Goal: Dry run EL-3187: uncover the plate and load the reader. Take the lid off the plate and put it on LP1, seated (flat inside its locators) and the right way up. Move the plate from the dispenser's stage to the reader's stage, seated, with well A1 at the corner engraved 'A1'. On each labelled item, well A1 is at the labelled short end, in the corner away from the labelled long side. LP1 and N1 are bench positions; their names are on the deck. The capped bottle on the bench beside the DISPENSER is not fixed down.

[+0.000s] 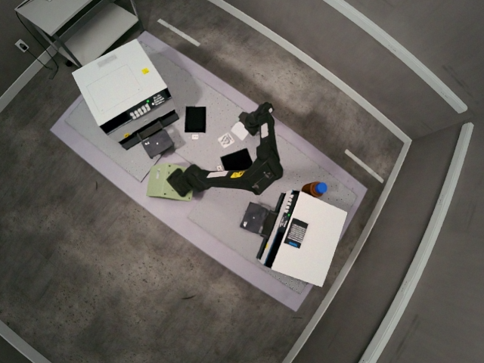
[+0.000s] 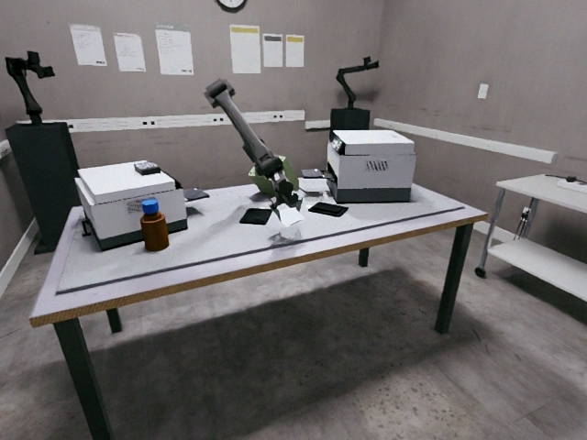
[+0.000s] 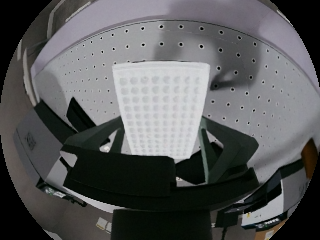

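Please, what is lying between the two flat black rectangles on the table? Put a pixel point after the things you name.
A flat white square card with dark markings (image 1: 225,139) lies roughly between the black rectangles (image 1: 195,119) (image 1: 235,159) (image 2: 327,208) (image 2: 256,216). The top view shows it.

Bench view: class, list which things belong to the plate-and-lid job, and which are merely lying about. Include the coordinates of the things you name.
Job:
- wellplate (image 1: 239,131) (image 2: 290,216) (image 3: 162,100), in the end effector (image 2: 285,207) (image 3: 161,119)
- dispenser stage (image 1: 254,215) (image 2: 194,193)
- reader stage (image 1: 157,144) (image 2: 311,173)

Lying about:
- capped bottle (image 1: 311,189) (image 2: 155,234) (image 3: 310,160)
- trolley (image 1: 51,14) (image 2: 540,188)
- clock (image 2: 231,3)

Lid: cannot tell.
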`<state>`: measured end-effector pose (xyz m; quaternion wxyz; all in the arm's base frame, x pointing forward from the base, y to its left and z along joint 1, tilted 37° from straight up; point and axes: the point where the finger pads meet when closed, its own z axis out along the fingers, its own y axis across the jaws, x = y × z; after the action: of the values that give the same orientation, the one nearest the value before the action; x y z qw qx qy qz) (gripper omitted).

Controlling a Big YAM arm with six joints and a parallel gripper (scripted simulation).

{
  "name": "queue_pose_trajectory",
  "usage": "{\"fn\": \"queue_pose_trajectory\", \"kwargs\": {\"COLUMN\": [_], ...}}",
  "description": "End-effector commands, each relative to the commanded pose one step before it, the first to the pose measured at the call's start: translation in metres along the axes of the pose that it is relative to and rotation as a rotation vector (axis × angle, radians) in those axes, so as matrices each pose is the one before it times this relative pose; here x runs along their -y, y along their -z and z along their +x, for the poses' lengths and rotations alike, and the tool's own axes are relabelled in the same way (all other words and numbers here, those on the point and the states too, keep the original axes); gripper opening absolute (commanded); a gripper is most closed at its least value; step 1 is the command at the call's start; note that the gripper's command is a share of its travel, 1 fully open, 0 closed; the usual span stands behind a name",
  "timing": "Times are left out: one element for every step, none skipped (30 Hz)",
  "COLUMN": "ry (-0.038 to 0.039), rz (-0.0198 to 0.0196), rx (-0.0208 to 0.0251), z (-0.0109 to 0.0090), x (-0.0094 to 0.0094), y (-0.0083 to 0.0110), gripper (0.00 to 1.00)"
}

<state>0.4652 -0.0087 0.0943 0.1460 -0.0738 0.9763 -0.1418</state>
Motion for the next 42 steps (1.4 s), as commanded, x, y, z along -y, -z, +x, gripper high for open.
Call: {"fn": "queue_pose_trajectory", "kwargs": {"ry": [0.06794,0.01438,0.01569,0.01498,0.01467,0.0,0.0,-0.00572,0.00758,0.00806,0.0138,0.01464,0.01512,0.01337,0.01356,0.01456,0.01427,0.0132,0.00975,0.00947,0.00914,0.01286,0.0,0.0,-0.00353,0.00787,0.00951,0.01438,0.0154,0.01574,0.01539,0.01543,0.01501,0.01209,0.00837,0.0088,0.00943,0.01353,0.01523,0.0,0.0,-0.0035], "rz": [-0.00187,-0.00064,-0.00104,-0.00102,-0.00453,0.0,0.0,0.0042,0.00564,0.00023,-0.00093,-0.00446,-0.00025,0.00437,-0.00133,-0.006,-0.00062,0.00369,-0.00111,-0.00109,-0.00049,-0.00029,0.0,0.0,-0.00002,0.00314,0.00573,0.0,-0.00493,-0.00161,-0.00096,0.0026,-0.00239,-0.00083,-0.00016,0.00021,0.00026,0.00023,0.00031,0.0,0.0,0.00156], "rx": [-0.026,-0.00774,-0.00637,-0.0027,-0.00135,0.0,0.0,0.01285,0.00576,0.0056,-0.00011,-0.00002,-0.00489,-0.00262,-0.0045,-0.00735,-0.00759,-0.00906,-0.00877,-0.00851,-0.00789,-0.00348,0.0,0.0,0.01656,0.00952,0.00449,0.00362,0.00037,-0.00458,-0.00879,-0.01188,-0.01058,-0.00573,-0.00651,-0.00556,-0.00508,-0.00243,-0.00142,0.0,0.0,0.01863], "z": [0.00564,0.00177,0.00123,0.00058,0.00024,0.0,0.0,-0.00298,-0.00222,-0.00209,0.00033,0.00039,0.00249,0.00107,0.00109,0.00137,0.00128,0.00175,0.00186,0.00176,0.00152,0.00057,0.0,0.0,-0.00469,-0.00336,-0.0022,-0.00192,-0.00012,0.00055,0.00114,0.00279,0.00255,0.00105,0.00149,0.00118,0.00095,-0.00007,-0.0006,0.0,0.0,-0.0056], "x": [-0.00988,-0.00358,-0.00421,-0.00394,-0.00445,0.0,0.0,0.00107,-0.00112,-0.00217,-0.00301,-0.00369,-0.00337,-0.00201,-0.00317,-0.00446,-0.00352,-0.00236,-0.00172,-0.00178,-0.00182,-0.0033,0.0,0.0,-0.0003,-0.00202,-0.00179,-0.00293,-0.00409,-0.00379,-0.00369,-0.00346,-0.00423,-0.00274,-0.00124,-0.00136,-0.00157,-0.00319,-0.00374,0.0,0.0,-0.00013], "y": [-0.00459,-0.00233,-0.00186,-0.0004,-0.00022,0.0,0.0,0.00391,0.00307,0.00276,0.00127,0.00109,0.00003,0.00074,-0.00072,-0.00229,-0.00231,-0.00231,-0.00268,-0.00259,-0.00232,-0.00055,0.0,0.0,0.00461,0.00307,0.00298,0.00252,0.00124,-0.00042,-0.00211,-0.00307,-0.00309,-0.00129,-0.00179,-0.00143,-0.00119,-0.00021,0.00015,0.0,0.0,0.0051], "gripper": [0.86,0.86,0.86,0.86,0.86,0.86,0.86,0.86,0.86,0.86,0.86,0.86,0.86,0.86,0.86,0.86,0.86,0.86,0.86,0.86,0.86,0.86,0.86,0.86,0.86,0.86,0.86,0.86,0.86,0.86,0.86,0.86,0.86,0.86,0.86,0.86,0.86,0.86,0.86,0.86,0.86,0.86]}}
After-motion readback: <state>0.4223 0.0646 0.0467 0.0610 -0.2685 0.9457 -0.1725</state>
